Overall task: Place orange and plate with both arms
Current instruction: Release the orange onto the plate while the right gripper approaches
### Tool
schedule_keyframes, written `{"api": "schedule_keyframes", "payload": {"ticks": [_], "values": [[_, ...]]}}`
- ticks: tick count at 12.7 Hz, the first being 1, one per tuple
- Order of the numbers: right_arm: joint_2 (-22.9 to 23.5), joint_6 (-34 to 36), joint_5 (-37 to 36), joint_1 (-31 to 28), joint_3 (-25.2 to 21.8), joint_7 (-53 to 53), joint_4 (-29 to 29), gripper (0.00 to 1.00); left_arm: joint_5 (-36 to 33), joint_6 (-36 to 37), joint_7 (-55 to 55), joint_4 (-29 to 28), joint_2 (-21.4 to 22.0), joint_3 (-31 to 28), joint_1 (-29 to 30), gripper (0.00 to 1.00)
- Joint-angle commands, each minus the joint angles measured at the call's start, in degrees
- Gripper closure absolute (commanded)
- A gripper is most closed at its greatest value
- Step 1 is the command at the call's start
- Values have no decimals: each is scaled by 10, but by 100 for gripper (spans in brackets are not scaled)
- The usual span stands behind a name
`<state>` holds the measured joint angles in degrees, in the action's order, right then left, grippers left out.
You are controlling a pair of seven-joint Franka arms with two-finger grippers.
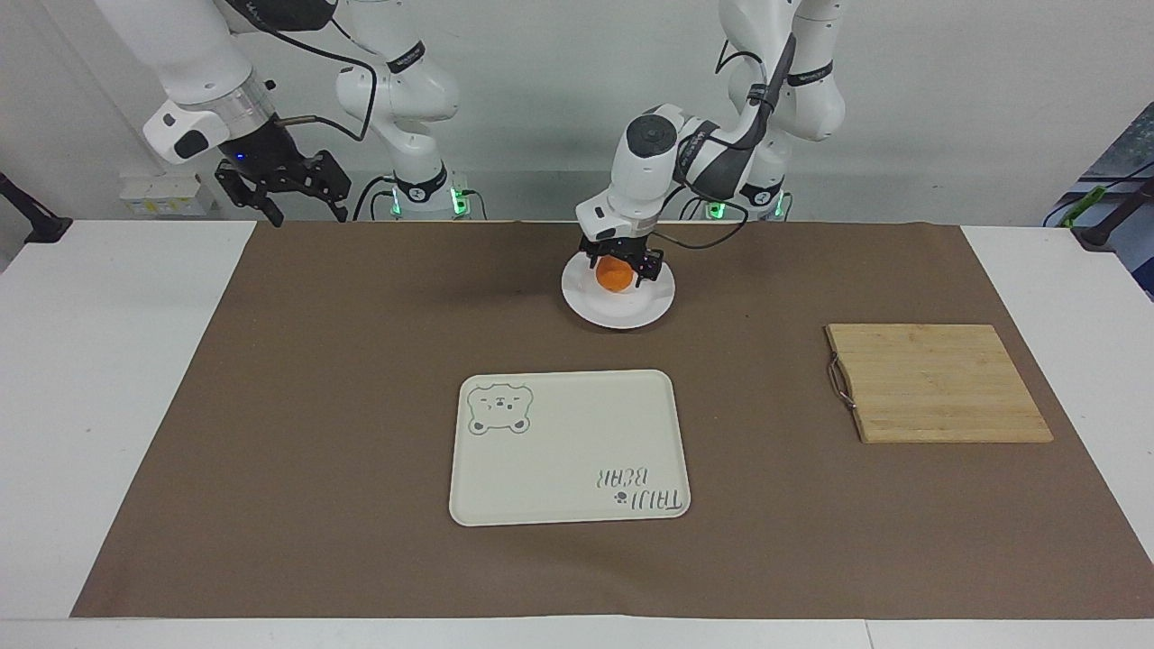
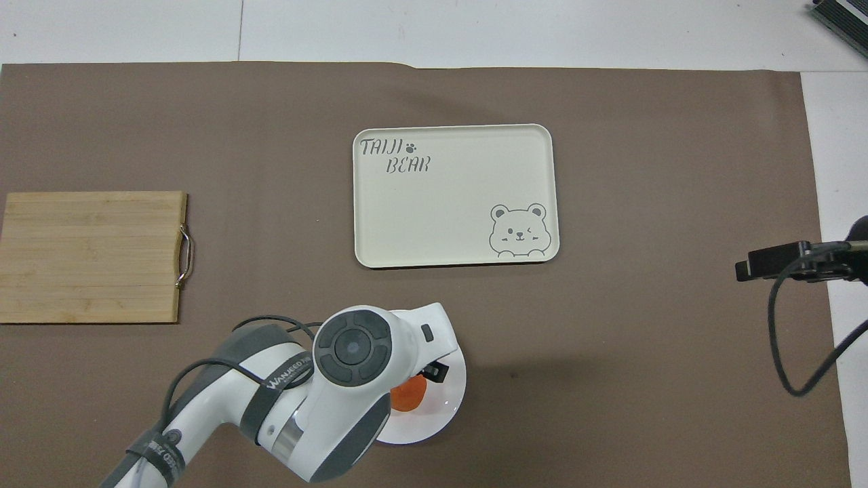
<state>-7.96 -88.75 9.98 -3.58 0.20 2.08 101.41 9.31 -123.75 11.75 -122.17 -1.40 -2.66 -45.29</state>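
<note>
Overhead, the left arm half hides the orange (image 2: pixel 409 400) beneath its open, empty end effector (image 1: pixel 621 265).

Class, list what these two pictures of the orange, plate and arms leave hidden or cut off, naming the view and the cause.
- Overhead view: much of the plate and part of the orange are covered by the left arm.
- Facing view: the orange's underside, hidden by the orange itself, so contact is unclear.
- Overhead view: the right end effector shows only its tip; the frame edge cuts off the rest.
- Facing view: both arms' upper links, cut by the top edge.
</note>
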Motion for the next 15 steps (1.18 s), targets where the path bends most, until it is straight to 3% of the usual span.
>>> {"api": "schedule_keyframes", "payload": {"ticks": [1,4,7,10,13,15], "values": [[-20,-25,43,7,2,-10,63,0,3,65,-4,74,10,1,68,0],[-19,-41,68,36,2,-11,101,0,-12,134,-65,163,11,1,162,0],[-17,-86,127,61,2,-9,152,0,-88,180,-129,235,7,1,245,0],[-11,-144,190,87,2,0,219,0,-91,256,-205,299,12,0,328,0],[1,-207,230,112,2,2,265,0,-90,363,-260,360,13,-3,381,0],[11,-214,282,117,2,32,284,0,-85,380,-281,363,13,-2,395,0]]}}
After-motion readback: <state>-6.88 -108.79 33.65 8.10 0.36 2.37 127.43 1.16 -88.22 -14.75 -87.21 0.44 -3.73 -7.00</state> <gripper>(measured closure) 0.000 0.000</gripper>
